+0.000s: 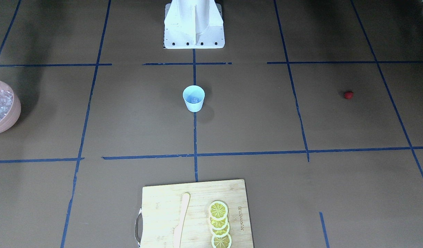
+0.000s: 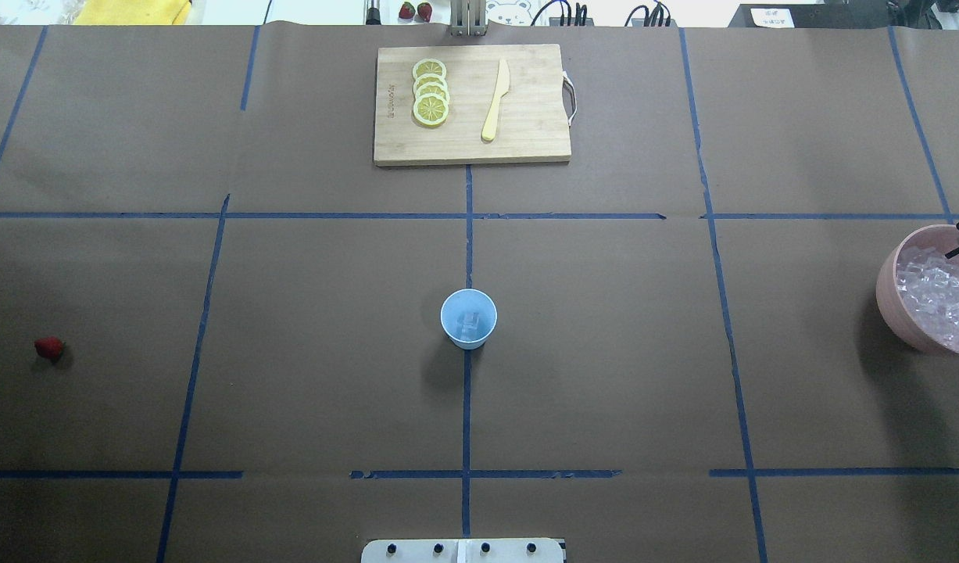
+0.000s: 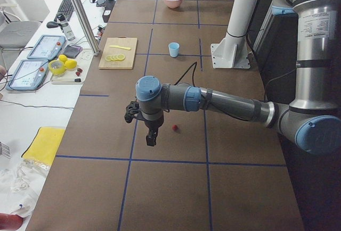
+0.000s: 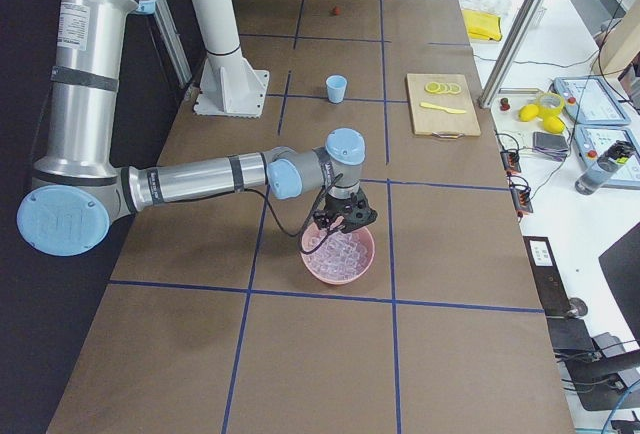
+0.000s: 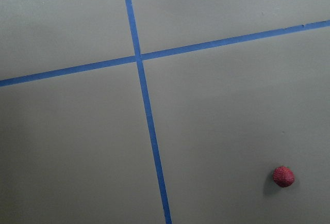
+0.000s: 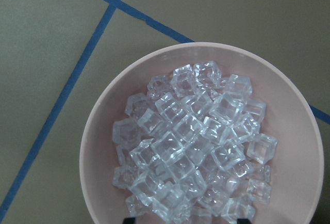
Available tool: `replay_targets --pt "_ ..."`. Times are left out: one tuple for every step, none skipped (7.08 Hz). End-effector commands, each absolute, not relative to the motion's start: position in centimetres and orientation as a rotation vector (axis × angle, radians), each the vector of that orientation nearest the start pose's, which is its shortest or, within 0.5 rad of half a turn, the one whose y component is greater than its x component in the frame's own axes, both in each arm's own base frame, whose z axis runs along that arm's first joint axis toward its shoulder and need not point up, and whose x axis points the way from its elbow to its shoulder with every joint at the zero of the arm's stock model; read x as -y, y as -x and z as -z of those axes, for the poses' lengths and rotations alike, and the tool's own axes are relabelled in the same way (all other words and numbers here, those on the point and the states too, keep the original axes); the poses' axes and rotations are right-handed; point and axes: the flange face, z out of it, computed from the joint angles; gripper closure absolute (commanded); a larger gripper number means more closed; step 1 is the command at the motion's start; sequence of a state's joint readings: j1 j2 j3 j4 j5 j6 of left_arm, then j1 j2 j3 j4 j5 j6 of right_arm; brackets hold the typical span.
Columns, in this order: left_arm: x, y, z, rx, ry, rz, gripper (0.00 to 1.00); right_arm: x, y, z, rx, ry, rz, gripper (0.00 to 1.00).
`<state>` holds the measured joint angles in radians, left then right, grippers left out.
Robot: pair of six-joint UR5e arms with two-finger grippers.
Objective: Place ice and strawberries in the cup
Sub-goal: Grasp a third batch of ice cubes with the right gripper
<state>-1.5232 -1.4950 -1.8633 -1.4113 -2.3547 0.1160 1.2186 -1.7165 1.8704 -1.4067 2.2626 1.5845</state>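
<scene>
Grips empty; bowl cut off at the edge.
Left hand [image 3: 151, 137], right hand [image 4: 340, 222]: both are empty. Glassy ice [image 6: 191, 141] heaps the pink bowl [image 2: 892, 301]; bumpy strawberry [image 2: 49, 348] lies at 9 o'clock of the cup [image 2: 468, 318].

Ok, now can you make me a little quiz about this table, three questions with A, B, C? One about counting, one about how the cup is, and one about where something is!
1. How many lemon slices lie on the cutting board?
A. two
B. four
C. six

2. How is the light-blue cup standing?
A. tipped on its side
B. upright with an ice cube inside
C. upside down

3. Where is the strawberry?
A. in the cup
B. on the cutting board
C. alone on the bare table

Answers:
1 B: four overlapping slices lie in a row on the board.
2 B: its open rim faces up and a clear cube shows at the bottom.
3 C: it sits by itself on the robot's left side, far from the cup and the board.
</scene>
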Motion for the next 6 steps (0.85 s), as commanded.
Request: replay_targets --pt "45.6 4.1 -56.4 -0.782 -0.087 -0.180 0.00 45.4 9.3 -57.8 0.680 0.433 -1.137 0.28" --pt "45.6 4.1 -56.4 -0.782 -0.087 -0.180 0.00 46.4 9.8 -58.9 0.705 0.435 -1.138 0.28" --pt "45.6 4.1 -56.4 -0.782 -0.087 -0.180 0.00 46.8 10.0 -59.5 0.721 0.454 -1.129 0.28" --pt "45.4 4.1 -56.5 -0.782 -0.084 -0.179 0.00 46.8 10.1 -59.1 0.729 0.455 -1.134 0.28" --pt "45.4 4.1 -56.5 -0.782 -0.084 -0.179 0.00 46.8 10.1 -59.3 0.724 0.458 -1.138 0.28" --pt "45.4 4.1 -56.6 -0.784 -0.083 -0.180 0.00 46.8 10.1 -59.1 0.727 0.457 -1.138 0.28"
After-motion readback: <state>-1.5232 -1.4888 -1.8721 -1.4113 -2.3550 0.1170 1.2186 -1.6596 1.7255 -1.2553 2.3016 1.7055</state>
